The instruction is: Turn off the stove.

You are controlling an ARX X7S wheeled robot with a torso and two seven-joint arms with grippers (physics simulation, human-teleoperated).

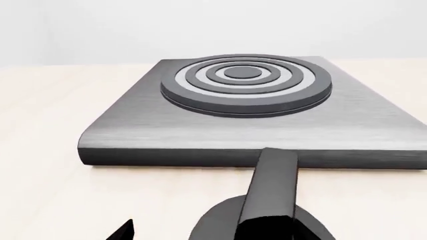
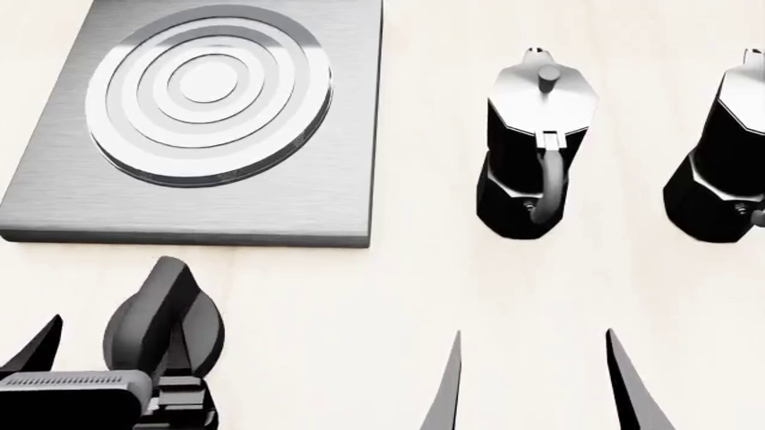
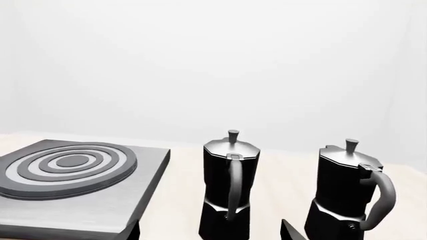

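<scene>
The stove (image 2: 72,210) is a square brushed-grey plate with a ringed burner (image 2: 215,90), at the far left of the head view. It also shows in the left wrist view (image 1: 200,135) and the right wrist view (image 3: 100,210). Its round black knob (image 2: 161,322) with a raised ridge lies on the table in front of the plate. My left gripper (image 2: 107,363) is open right at the knob. One fingertip (image 1: 123,231) is apart from it, and the ridge (image 1: 270,190) stands near the other side. My right gripper (image 2: 538,381) is open and empty.
Two black-and-silver moka pots stand to the right of the stove, one in the middle (image 2: 538,152) and one at the right edge (image 2: 723,170). Both show ahead of my right gripper (image 3: 212,232) in the right wrist view. The table (image 2: 358,313) is light wood.
</scene>
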